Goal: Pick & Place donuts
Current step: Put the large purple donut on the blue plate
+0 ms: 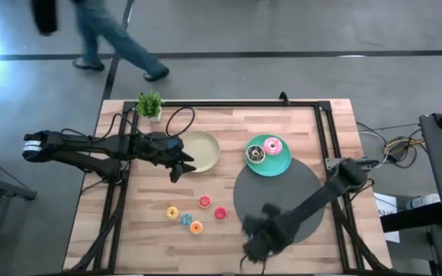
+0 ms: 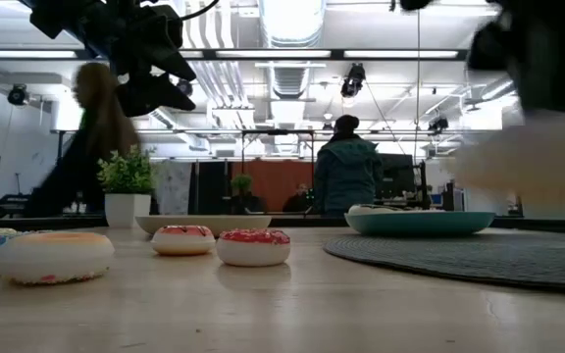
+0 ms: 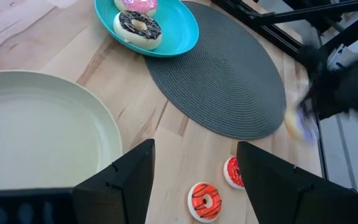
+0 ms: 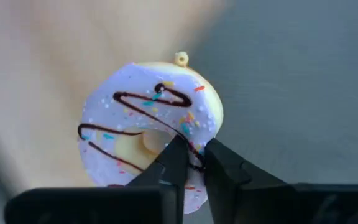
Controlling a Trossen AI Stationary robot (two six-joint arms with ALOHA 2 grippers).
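The lilac donut (image 4: 149, 134) hangs in the right gripper (image 4: 190, 163) — fingers pinched on its ring, at the near edge of the grey mat (image 1: 282, 201). No writing is legible. The left gripper (image 3: 194, 165) hovers beside the beige plate (image 1: 206, 150) — fingers apart, empty.

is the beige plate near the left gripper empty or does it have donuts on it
Empty. The round beige plate shows only bare surface in the high and left wrist views; the open left gripper hovers at its edge.
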